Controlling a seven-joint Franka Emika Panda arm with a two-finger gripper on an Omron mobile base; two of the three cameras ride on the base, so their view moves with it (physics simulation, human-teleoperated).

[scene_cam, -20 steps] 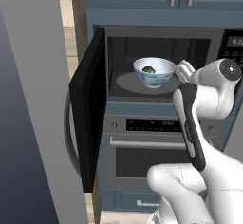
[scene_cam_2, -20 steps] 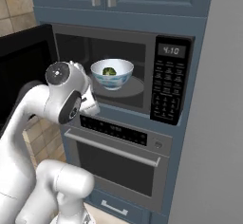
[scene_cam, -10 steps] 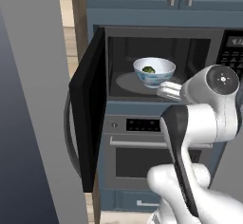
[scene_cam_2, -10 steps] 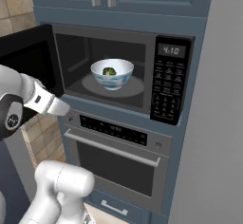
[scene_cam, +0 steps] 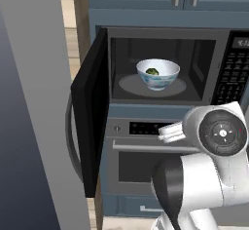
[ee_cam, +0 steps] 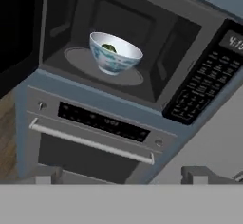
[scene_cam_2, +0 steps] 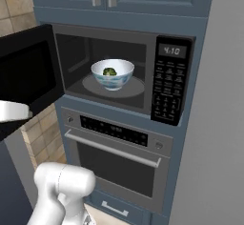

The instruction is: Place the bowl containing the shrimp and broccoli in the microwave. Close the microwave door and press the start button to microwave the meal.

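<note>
Left base view: microwave door (scene_cam: pixel 92 122) swung fully open, edge-on; broad, stiff, hinged, likely light to push, best pressed on its outer face near the free edge.

Right base view: bowl (scene_cam_2: pixel 112 74) with broccoli (scene_cam_2: pixel 110 71) seated on the turntable inside the microwave (scene_cam_2: pixel 125 74).

Hand view: hand (ee_cam: pixel 121 175) spread wide, empty, well clear of the bowl.

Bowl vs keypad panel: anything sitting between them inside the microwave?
No. In the right base view the bowl sits on the round turntable; from there to the keypad panel there is bare cavity floor and the cavity's side wall.
</note>
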